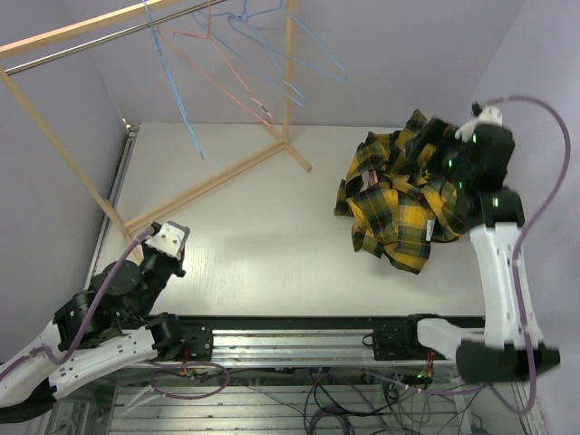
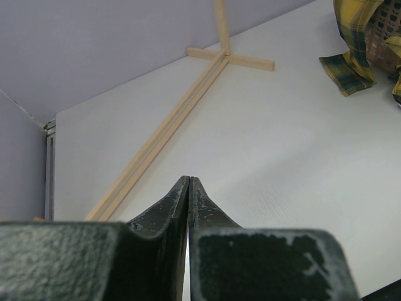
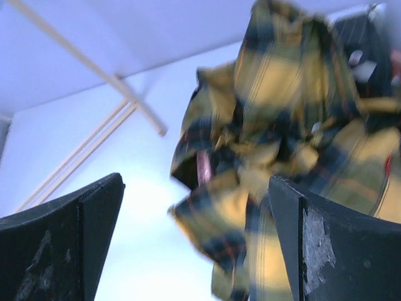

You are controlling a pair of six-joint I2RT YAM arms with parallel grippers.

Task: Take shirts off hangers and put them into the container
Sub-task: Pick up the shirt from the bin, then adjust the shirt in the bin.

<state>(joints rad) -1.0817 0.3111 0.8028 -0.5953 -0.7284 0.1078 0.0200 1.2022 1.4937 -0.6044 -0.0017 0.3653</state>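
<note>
I find the yellow-and-black plaid fabric shirt (image 1: 399,204) heaped over the salmon-pink lattice plastic basket (image 2: 379,37), well right of the wooden rack (image 1: 227,172) on the white table (image 1: 263,254). Right fingers (image 3: 81,232), beyond the heap from the rack, stand wide apart and grip nothing. Left fingers (image 2: 169,213), near the rack's left leg, are pressed together and empty. Thin light-blue and pink wire hangers (image 1: 245,45) hang from the rack

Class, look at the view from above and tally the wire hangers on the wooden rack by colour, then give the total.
Light blue hangers: 3
Pink hangers: 1
Total: 4
</note>
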